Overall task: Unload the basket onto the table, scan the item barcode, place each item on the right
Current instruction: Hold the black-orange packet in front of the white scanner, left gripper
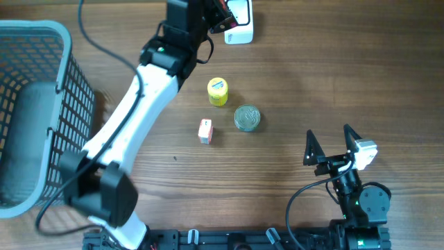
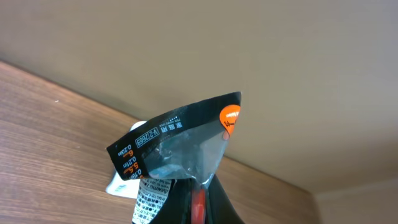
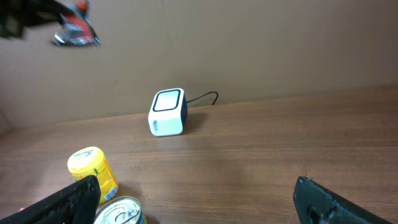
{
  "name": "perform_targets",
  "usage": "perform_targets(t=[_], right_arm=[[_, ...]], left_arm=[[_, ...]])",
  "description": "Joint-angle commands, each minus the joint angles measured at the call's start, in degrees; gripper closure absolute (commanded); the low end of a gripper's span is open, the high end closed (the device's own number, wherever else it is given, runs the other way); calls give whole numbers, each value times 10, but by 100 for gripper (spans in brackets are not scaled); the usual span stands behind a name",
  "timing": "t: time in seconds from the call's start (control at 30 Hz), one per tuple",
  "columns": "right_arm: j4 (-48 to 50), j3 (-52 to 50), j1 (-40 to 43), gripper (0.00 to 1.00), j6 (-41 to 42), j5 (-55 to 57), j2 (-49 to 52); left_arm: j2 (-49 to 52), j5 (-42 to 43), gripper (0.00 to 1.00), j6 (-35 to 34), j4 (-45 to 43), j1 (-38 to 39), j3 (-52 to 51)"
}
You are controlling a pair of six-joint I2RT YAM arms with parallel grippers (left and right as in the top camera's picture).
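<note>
My left gripper (image 1: 211, 17) is shut on a black and orange packet (image 2: 177, 140) with a clear window, holding it up at the far edge of the table. The packet's printed label faces the left wrist camera. The white scanner (image 1: 240, 22) stands just right of the gripper, and a corner of the scanner (image 2: 121, 185) shows behind the packet. In the right wrist view the packet (image 3: 74, 28) hangs up and to the left of the scanner (image 3: 168, 112). My right gripper (image 1: 333, 148) rests open near the front right, with nothing between its fingers (image 3: 71, 200).
A yellow jar (image 1: 217, 91), a tin can (image 1: 247, 117) and a small red and white box (image 1: 205, 130) stand mid-table. A grey plastic basket (image 1: 35, 111) fills the left side. The scanner's cable (image 3: 205, 98) runs to the back wall.
</note>
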State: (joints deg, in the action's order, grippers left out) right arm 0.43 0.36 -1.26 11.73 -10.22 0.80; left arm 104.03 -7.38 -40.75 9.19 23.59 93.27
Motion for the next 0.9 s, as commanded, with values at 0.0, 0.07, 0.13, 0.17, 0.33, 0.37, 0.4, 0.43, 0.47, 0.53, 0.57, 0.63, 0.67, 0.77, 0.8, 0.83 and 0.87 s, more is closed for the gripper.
perform_targets(t=[0.0,0.07,0.13,0.17,0.33,0.37,0.4,0.43,0.47,0.53,0.57,0.63,0.67,0.77,0.8,0.83,0.87], right_arm=[[2,-1,0,0,4,4,0],[2,-1,0,0,4,3,0],[2,-1,0,0,4,4,0],[2,-1,0,0,4,3,0],[2,-1,0,0,4,4,0],[2,-1,0,0,4,4,0],[2,-1,0,0,4,4,0],[2,-1,0,0,4,4,0],[2,-1,0,0,4,4,0],[2,-1,0,0,4,4,0],[2,-1,0,0,4,4,0],[2,-1,0,0,4,4,0],[2,-1,0,0,4,4,0],[2,-1,0,0,4,3,0],[2,-1,0,0,4,3,0],[2,-1,0,0,4,4,0],[2,-1,0,0,4,3,0]], left_arm=[[65,-28,96,17,-70,-1,5],[92,-28,96,17,-121,-1,5],[119,-43,96,17,-174,-1,5],[134,-58,96,17,-204,-1,5],[196,-90,96,17,-327,-1,5],[205,-94,96,17,-345,-1,5],[212,-101,96,17,-362,-1,5],[219,-108,96,17,-380,-1,5],[229,-119,96,17,-392,-1,5],[240,-127,96,18,-405,-1,5],[245,-127,96,17,-416,-1,5],[259,-127,96,17,-438,-1,5],[264,-127,96,17,-448,-1,5],[284,-128,96,17,-475,-1,6],[295,-129,96,17,-485,-1,10],[307,-128,96,17,-486,-1,19],[318,-128,96,17,-487,-1,29]])
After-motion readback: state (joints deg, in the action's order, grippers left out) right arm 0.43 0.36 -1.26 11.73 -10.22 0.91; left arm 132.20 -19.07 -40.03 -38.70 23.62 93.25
